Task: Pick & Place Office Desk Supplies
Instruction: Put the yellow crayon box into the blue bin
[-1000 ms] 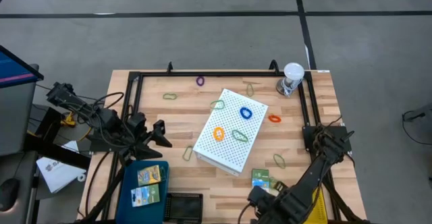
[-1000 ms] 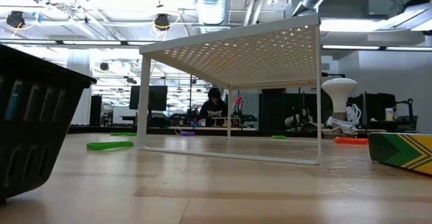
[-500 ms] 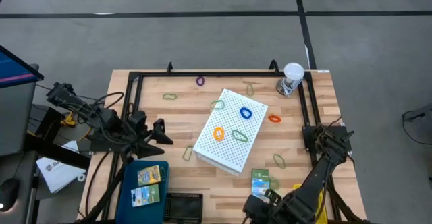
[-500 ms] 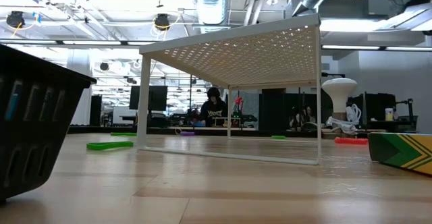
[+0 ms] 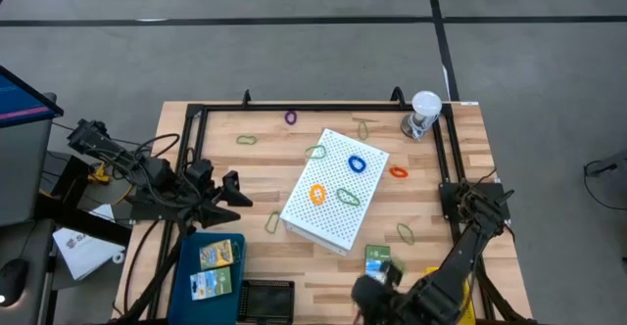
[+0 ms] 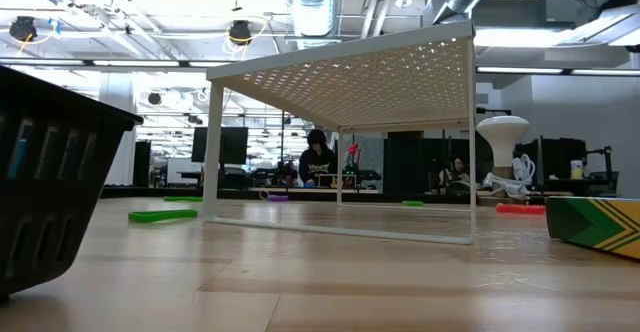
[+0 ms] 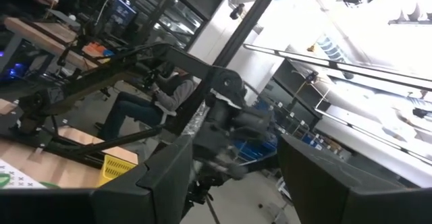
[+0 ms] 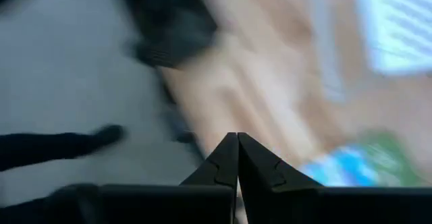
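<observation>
While hovering low at the table's near edge, right gripper (image 8: 237,158) is shut and empty | small green card box (image 5: 378,258) is lying just beside it | left gripper (image 5: 238,190) is waiting, parted, above blue bin (image 5: 188,256), likely for drop-offs.

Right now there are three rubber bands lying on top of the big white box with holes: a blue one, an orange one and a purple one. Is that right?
Not quite. The high view shows the white box carrying a blue band, an orange band and an olive green band, not a purple one. The purple band lies on the table near the far edge.
</observation>
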Robot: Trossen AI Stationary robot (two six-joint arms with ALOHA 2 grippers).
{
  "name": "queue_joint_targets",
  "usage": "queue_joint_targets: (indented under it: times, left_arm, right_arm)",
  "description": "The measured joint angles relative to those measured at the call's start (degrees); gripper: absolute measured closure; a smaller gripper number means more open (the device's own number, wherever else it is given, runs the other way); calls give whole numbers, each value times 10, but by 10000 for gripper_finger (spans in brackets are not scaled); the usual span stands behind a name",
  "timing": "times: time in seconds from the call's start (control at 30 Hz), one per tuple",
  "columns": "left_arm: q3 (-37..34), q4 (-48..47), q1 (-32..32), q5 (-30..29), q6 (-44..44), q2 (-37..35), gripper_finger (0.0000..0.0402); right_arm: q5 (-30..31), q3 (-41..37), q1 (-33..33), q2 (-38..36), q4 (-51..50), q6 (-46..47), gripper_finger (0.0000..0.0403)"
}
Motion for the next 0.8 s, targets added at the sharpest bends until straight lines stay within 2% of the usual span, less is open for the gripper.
queue_joint_targets:
  times: [0.13,0.23,0.33,0.43,0.6,0.8]
  left_arm:
    - [0,0,0,-3,0,0,188]
    - [0,0,0,-5,0,0,188]
    - [0,-1,0,-8,0,0,188]
    - [0,-1,0,-8,0,0,188]
    - [0,-3,0,-8,0,0,188]
    - [0,-4,0,-20,-22,0,188]
  right_arm:
    - [27,0,4,-21,166,-114,400]
    - [80,0,3,-33,271,-201,400]
    - [114,0,0,-47,340,-281,400]
    - [142,1,0,-56,332,-345,400]
    - [211,0,-2,-55,237,-386,400]
    - [225,0,-13,-50,162,-448,387]
